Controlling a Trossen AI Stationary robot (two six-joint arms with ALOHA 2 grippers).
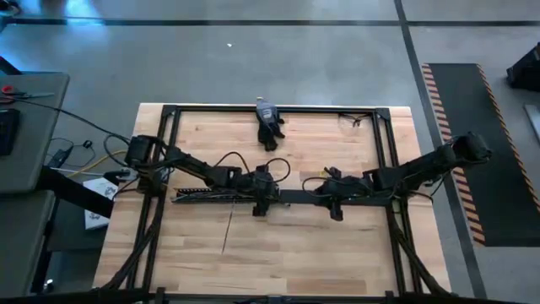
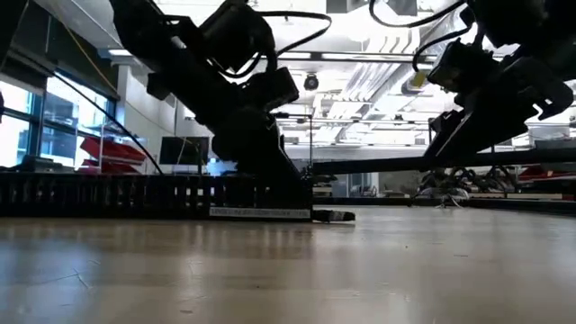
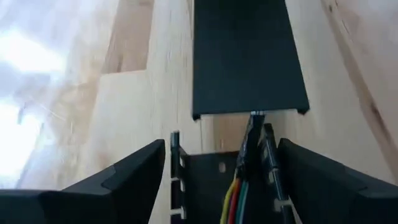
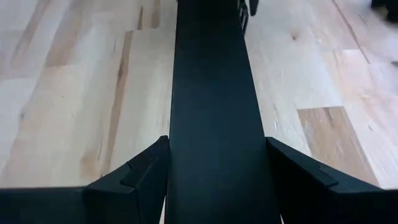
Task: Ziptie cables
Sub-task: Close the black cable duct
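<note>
A long black comb-edged duct [image 1: 211, 195] lies on the table left of centre. The cables [image 3: 235, 199] lie inside it: yellow, red and green strands show, and a dark bunch leaves the duct's right end. My left gripper [image 1: 264, 201] sits at that end, shut on the duct [image 3: 205, 177]. The flat black lid strip [image 1: 371, 198] runs on toward the right. My right gripper [image 1: 335, 205] is shut on it. In the low view the strip [image 2: 378, 165] hangs above the table. My left gripper pinches the duct's right end [image 3: 176, 155] between its two fingers, one on each side wall. The fingers come from above, slanting down, and lie across the duct. The duct rests on the table. My right gripper pinches the lid strip's two long edges [image 4: 174, 162] between its two fingers, left of the strip's middle. The fingers come from above and lie across the strip. The strip is held above the table, its left end [image 3: 249, 112] just beyond the duct's end.
A thin straight dark strip [image 1: 228, 230] lies on the wood nearer the front. A dark glove-like thing [image 1: 270, 125] lies at the far edge, and thin wire loops [image 1: 354, 120] lie at the far right corner. Black frame bars [image 1: 388, 169] border the table.
</note>
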